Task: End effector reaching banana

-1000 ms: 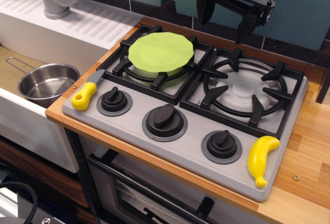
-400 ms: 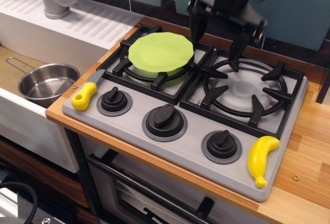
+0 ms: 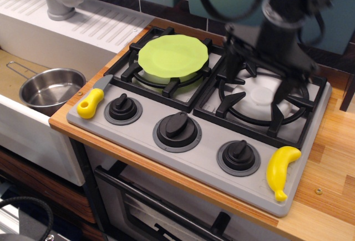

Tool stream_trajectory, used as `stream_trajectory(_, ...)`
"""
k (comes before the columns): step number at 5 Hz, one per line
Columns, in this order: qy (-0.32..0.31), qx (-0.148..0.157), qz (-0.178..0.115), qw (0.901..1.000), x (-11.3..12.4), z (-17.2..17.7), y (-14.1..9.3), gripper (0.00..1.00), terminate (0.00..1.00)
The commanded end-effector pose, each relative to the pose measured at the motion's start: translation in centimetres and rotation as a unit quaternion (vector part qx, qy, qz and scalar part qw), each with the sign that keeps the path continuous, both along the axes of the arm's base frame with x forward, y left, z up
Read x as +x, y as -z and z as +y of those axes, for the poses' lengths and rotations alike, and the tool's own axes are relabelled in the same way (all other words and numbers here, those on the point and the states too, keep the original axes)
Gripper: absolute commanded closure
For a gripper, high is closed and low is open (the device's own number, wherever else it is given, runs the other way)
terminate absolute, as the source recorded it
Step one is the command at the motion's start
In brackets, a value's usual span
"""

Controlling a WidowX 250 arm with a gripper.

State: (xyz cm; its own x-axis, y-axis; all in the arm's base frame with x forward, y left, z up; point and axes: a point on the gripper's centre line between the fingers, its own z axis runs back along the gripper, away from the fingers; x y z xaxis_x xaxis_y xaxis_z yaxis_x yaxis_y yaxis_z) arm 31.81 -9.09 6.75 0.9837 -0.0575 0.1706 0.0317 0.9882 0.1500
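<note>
having dropped over the right burner [image 3: 260, 94], hand [image 3: 256, 89] prongs apart, nearer banana [image 3: 280, 171]

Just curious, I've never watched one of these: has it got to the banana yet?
Not yet. The tool, prongs apart, is blurred above the right burner. The banana lies untouched at the stove's front right corner. Left: crossing that last gap.
</note>
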Motion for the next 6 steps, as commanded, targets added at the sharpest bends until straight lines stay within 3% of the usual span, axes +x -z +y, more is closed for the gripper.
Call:
stream_trajectory(1,-0.010,-0.006,-0.047,0.9988,-1.6,-2.6,-1.4,0.00,0.00)
stream_trajectory(2,-0.007,-0.012,-0.056,0.9983,-2.9,-3.3,-0.1,0.00,0.00)
stream_trajectory(4,-0.012,-0.019,-0.064,0.9977,-5.0,-4.7,0.4,0.00,0.00)
stream_trajectory(6,-0.008,-0.029,-0.075,0.9968,-5.2,-5.5,1.4,0.00,0.00)
